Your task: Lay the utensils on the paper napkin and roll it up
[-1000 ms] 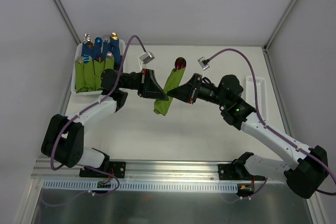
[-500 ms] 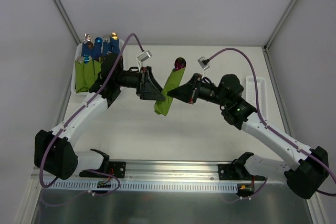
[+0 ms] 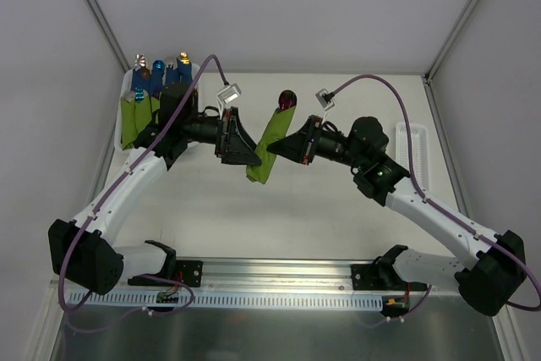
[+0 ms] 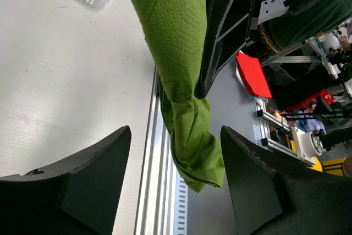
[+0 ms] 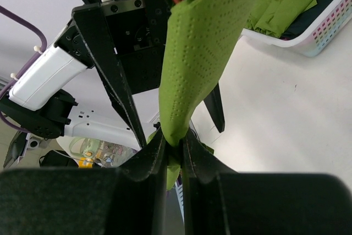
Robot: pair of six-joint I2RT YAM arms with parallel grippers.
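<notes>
Pale walls (image 3: 254, 14) stood around the white table (image 3: 338, 209), and a white basket (image 3: 121, 137) sat at its far left corner. To the right of the basket, near the middle of the table, the paper napkin (image 3: 269, 145) was up in the air. It was rolled into a long green tube. The shiny red ends of the utensils (image 3: 289, 101) poked out of its top.

The right end effector (image 5: 174, 141) was closed and pinched the tube low down, just above its loose tail. The left end effector (image 4: 175, 131) came from the basket side. Its fingers were wide apart, one on each side of the tail, and did not touch it.

The rolling looked done, so the job now seemed to be passing the roll over. To do that well, the left end effector should close on the tight part, not the floppy tail. The right one should let go only after that. The roll should stay tipped up so nothing slides out.
</notes>
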